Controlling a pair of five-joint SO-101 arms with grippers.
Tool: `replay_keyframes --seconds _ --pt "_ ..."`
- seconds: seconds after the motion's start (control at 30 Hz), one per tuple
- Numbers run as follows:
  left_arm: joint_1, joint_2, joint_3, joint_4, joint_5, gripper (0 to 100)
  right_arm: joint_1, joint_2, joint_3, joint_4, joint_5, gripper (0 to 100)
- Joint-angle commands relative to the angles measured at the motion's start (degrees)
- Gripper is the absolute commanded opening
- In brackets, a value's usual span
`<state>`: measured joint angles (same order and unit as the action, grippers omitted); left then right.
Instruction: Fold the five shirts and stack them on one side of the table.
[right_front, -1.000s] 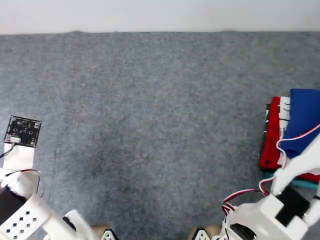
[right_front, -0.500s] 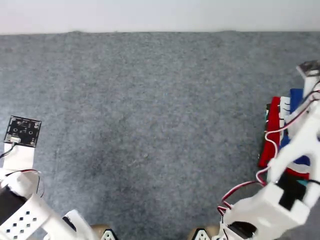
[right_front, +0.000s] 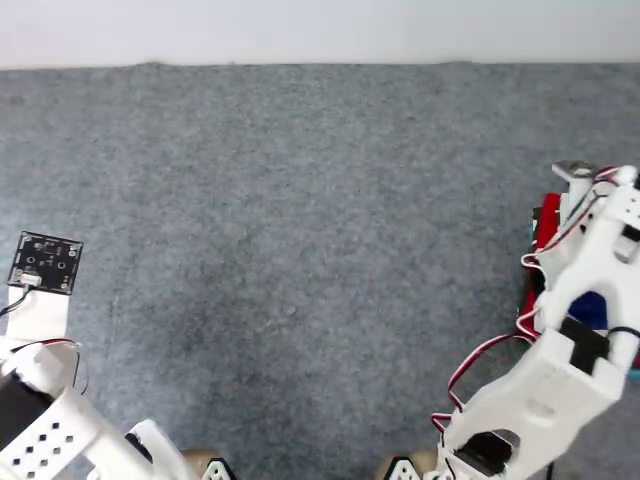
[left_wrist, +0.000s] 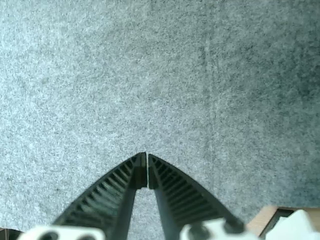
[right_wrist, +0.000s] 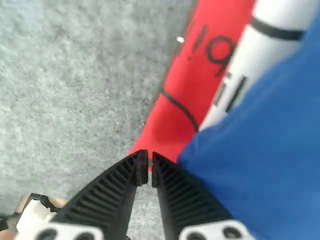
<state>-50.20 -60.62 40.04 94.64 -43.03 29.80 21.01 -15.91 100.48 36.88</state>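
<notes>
A stack of folded shirts lies at the table's right edge. A blue shirt (right_wrist: 260, 150) is on top, with a white shirt with black stripes (right_wrist: 262, 45) and a red shirt (right_wrist: 200, 85) showing beneath it. In the high view the red shirt (right_front: 546, 222) and a patch of the blue shirt (right_front: 590, 310) peek out from under the right arm (right_front: 590, 270), which stretches over the stack. My right gripper (right_wrist: 145, 167) is shut with nothing in it, just above the red shirt's edge beside the blue one. My left gripper (left_wrist: 147, 171) is shut and empty over bare grey carpet.
Grey carpet (right_front: 300, 200) covers the table, with a white wall along the far edge. The left arm (right_front: 45, 420) sits folded at the front left corner, its small black board (right_front: 45, 262) mounted on it. A teal edge (right_front: 632, 372) shows low in the stack.
The right arm has swung in from past the right edge over the shirt stack, covering most of the blue shirt. The left arm has stayed still.
</notes>
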Motion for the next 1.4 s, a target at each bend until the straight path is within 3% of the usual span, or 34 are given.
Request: replay_keyframes --seconds 0.0,0.17,0.37,0.47,0.67,0.8,1.07,1.2,1.37 --pt "0.26 -0.70 -0.31 -0.70 -0.44 2 -1.19 -7.96 -2.81 2.33 -0.70 0.9" --pt "0.35 -0.70 -0.13 -0.44 -0.35 2 -4.18 -17.80 0.00 2.33 -0.70 0.9" --pt "0.44 -0.70 -0.22 3.52 0.00 2 -9.10 -30.73 13.45 2.33 -2.46 0.9" --pt "0.44 -0.70 -0.22 5.10 1.85 2 -11.65 -36.97 21.01 2.24 -8.79 0.9" --pt "1.14 -0.70 -0.75 4.92 19.52 2 -16.13 -47.25 31.38 2.15 -27.43 0.9" --pt "8.18 -0.70 -0.66 3.52 26.11 2 -16.84 -53.93 34.99 -0.92 -36.48 0.9" --pt "28.22 -0.70 6.81 -10.46 49.58 1 -16.84 -70.90 49.58 -16.75 -42.81 0.9" --pt "36.66 -0.70 13.76 -17.58 54.86 1 -16.92 -80.22 61.54 -25.27 -44.48 0.9" --pt "42.29 -0.70 19.56 -27.78 59.34 1 -19.21 -90.24 72.79 -30.73 -44.48 0.9"
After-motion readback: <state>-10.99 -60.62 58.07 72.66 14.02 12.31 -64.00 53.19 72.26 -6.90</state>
